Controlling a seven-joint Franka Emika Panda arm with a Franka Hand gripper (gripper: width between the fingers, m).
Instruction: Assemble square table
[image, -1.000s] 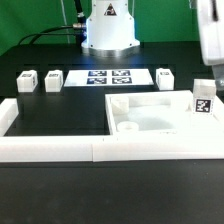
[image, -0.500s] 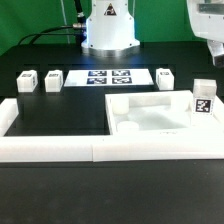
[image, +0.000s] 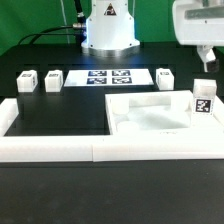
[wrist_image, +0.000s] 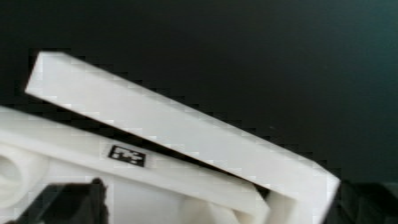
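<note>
Glossy white plastic tabletop (image: 150, 120), square with a raised rim and a round corner hole, lies right on the matte black desk (image: 60, 120), against the near border wall (image: 60, 150). Small blocky leg posts (image: 27, 80) flank the far marker board (image: 107, 77). The end effector (image: 207, 58) hangs far right above, jaws wide, empty. Green backdrop (image: 30, 15) behind.

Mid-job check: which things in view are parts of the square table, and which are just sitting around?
For the job:
tabletop
four leg posts

Just there:
marker board
border wall
</note>
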